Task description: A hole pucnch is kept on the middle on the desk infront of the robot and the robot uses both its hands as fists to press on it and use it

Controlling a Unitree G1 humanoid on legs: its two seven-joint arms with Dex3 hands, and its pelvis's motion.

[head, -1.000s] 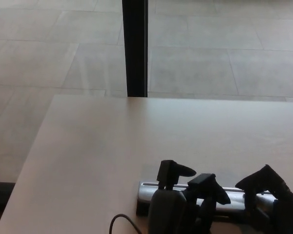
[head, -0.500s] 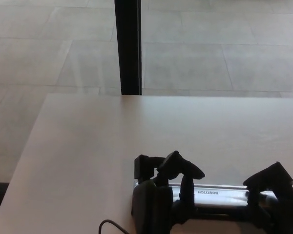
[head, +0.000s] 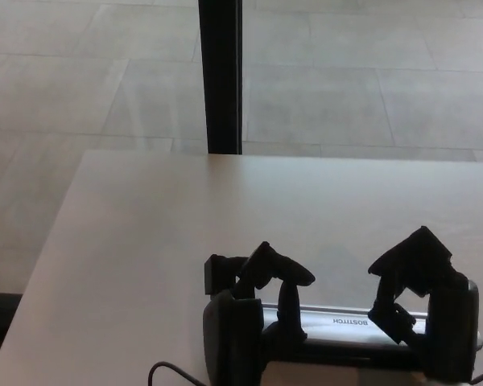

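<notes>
Now both fists sit curled on the hole punch (head: 350, 322) at six o'clock: left hand (head: 249, 310), right hand (head: 423, 310), grasping nothing.

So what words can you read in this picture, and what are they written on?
"BOSTITCH" - on the silver bar of the hole punch, between the left hand and the right hand. It appears upside down from the head camera.
No other words, numbers or signs can be read anywhere on the desk or the floor.
</notes>
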